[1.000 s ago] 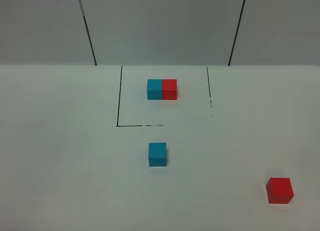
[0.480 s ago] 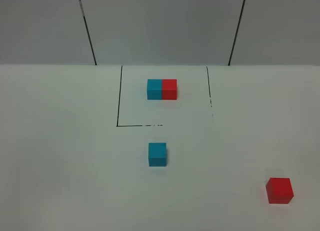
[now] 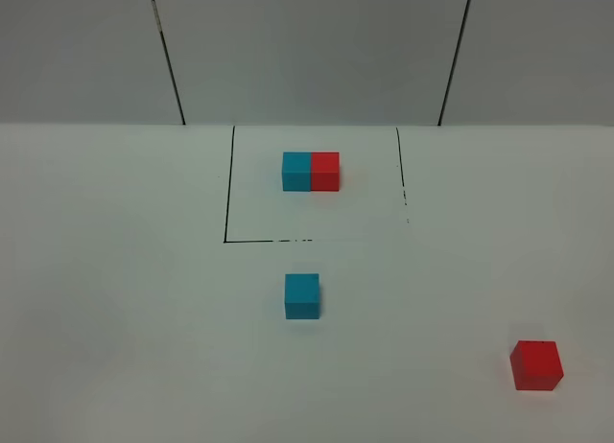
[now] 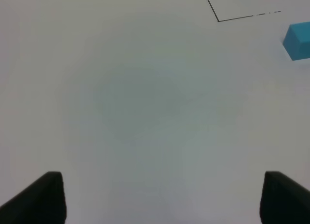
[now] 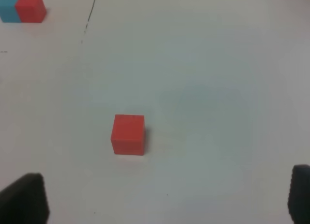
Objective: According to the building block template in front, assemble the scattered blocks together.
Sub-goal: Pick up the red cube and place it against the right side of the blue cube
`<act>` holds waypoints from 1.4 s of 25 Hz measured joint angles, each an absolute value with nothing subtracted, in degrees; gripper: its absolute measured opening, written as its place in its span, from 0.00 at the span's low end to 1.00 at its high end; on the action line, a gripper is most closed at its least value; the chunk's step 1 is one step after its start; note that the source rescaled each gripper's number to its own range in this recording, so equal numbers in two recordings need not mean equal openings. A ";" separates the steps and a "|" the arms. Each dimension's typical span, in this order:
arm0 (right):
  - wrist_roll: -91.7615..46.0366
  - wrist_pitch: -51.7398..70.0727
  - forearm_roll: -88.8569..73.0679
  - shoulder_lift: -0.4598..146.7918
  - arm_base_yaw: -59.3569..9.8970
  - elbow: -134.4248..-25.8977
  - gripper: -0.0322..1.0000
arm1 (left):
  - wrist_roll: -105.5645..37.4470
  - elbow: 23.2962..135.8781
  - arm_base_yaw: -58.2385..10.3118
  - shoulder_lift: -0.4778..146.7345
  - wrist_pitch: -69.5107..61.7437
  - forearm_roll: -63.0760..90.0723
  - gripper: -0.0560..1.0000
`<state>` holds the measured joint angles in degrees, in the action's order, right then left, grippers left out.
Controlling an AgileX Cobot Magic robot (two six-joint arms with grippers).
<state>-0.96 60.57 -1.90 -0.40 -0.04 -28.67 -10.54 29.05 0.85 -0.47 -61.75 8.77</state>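
Left gripper (image 4: 162,200): jaws stand wide apart with nothing between them, over bare table (image 4: 145,103); the cyan cube (image 4: 298,40) lies well ahead of it and off to one side, partly cut off by the edge of the wrist view.
Cyan cube: alone near the middle of the table, just in front of the near line of the black outline (image 3: 227,203), sitting flat and square to that line.
Two-colour bar (image 3: 311,171): inside the outline, towards its far side; long axis runs left to right, cyan half on the left, red half on the right, the two halves touching.
Red cube (image 3: 536,364): front right of the table, well apart from the cyan cube, sitting flat.
Right gripper (image 5: 162,197): jaws wide apart and empty; the red cube lies a little ahead of the fingertips, not between them.
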 joint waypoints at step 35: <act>-0.96 60.57 -1.90 -0.40 -0.04 -28.67 1.00 | -2.79 29.05 0.85 -0.47 -61.33 5.54 0.72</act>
